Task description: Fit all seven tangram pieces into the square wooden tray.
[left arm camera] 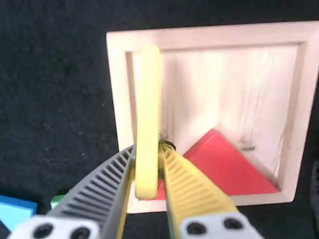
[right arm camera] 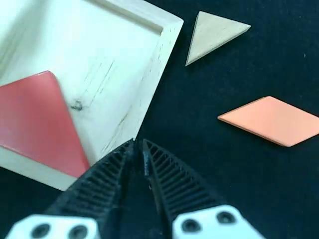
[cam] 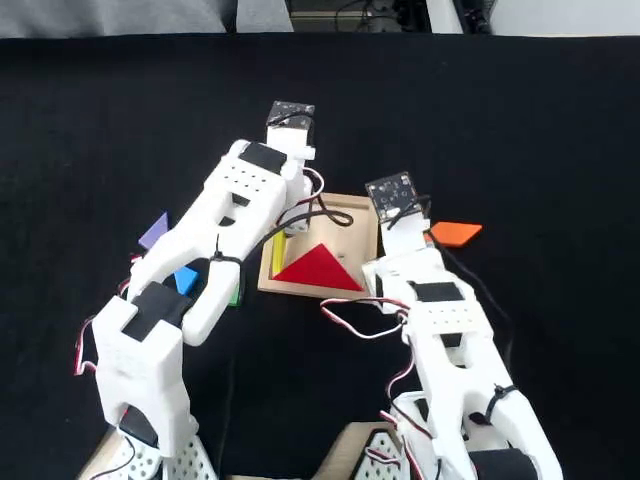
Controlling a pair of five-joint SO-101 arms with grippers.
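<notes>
Currently my left hand point(left arm camera: 147, 149) clamps a yellow wooden piece point(left arm camera: 148, 99) edge-on inside the square wooden tray point(left arm camera: 209, 36); it could wedge upright.

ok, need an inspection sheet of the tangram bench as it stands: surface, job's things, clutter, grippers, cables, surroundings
Surface: black cloth over the table.
Job's things: wooden tray holds the red triangle lying flat. The yellow piece stands on edge along one inner wall. The orange parallelogram and bare-wood triangle lie on the cloth outside the tray. The purple piece, blue piece and green piece lie by the left arm.
Clutter: nothing seen.
Grippers: left gripper shut on the yellow piece; right gripper shut, empty, at the tray's outer edge.
Cables: arm wires loop loose near the tray.
Surroundings: grey fabric behind the table.
</notes>
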